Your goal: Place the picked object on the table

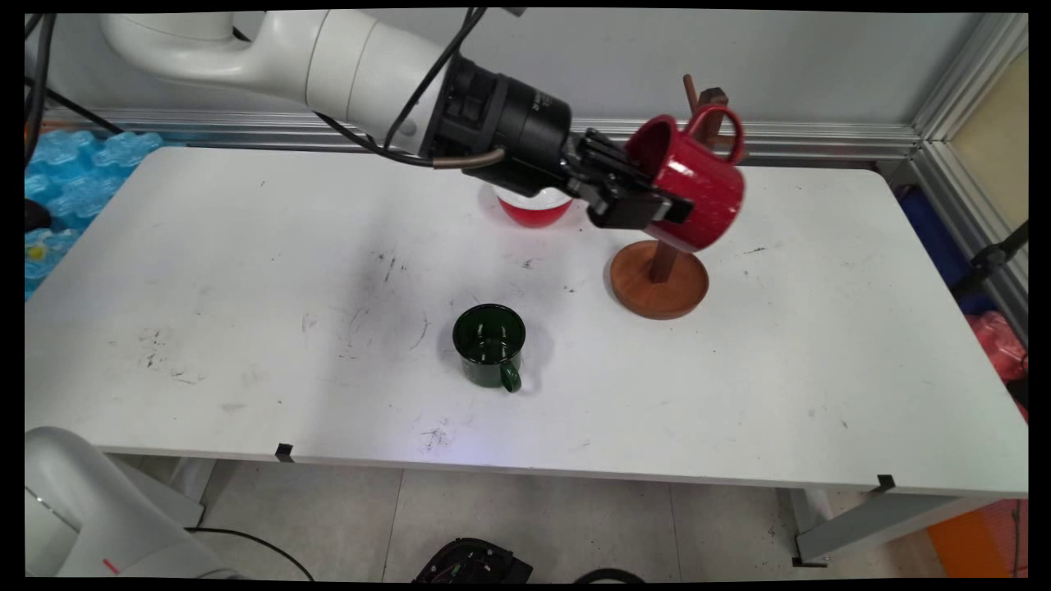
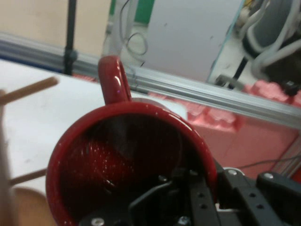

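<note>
One glossy red enamel mug [image 1: 696, 193], rigid and slippery, hangs tilted in the claw [image 1: 649, 205], clamped by its rim beside the wooden mug tree [image 1: 659, 279] just right of the worktop's [image 1: 246, 328] centre.

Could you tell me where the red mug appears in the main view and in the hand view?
Main view: the red mug is upper right of centre, tilted, held by the gripper in front of the wooden mug stand.
Hand view: it fills the lower centre, mouth toward the camera, handle pointing up.
Shared landmark: the stand's wooden pegs, at the hand view's left edge.
</note>
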`<action>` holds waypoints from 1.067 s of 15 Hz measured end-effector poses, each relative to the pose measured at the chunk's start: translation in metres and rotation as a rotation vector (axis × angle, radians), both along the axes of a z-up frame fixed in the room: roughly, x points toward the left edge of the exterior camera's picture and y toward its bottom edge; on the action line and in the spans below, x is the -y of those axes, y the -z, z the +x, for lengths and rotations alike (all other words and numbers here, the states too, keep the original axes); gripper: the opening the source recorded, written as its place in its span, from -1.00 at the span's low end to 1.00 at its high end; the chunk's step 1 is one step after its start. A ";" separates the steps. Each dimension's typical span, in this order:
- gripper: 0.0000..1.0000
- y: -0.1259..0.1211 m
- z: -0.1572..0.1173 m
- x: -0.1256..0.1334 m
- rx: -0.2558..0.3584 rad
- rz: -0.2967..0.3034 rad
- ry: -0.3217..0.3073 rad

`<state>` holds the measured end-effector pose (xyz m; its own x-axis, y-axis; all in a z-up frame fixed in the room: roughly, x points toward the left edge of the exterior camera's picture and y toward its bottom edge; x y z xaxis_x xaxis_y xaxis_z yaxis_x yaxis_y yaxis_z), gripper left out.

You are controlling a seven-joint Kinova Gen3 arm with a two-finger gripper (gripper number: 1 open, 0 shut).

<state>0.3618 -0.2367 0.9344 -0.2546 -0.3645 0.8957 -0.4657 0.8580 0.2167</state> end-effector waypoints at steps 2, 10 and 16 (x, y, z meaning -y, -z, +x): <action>-1.00 0.004 0.008 0.005 0.041 -0.005 -0.010; -1.00 0.017 0.031 0.019 0.188 -0.029 -0.022; -1.00 0.026 0.044 0.029 0.277 -0.040 -0.034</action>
<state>0.4056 -0.2652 0.9088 -0.4801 -0.3429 0.8074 -0.5312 0.8461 0.0435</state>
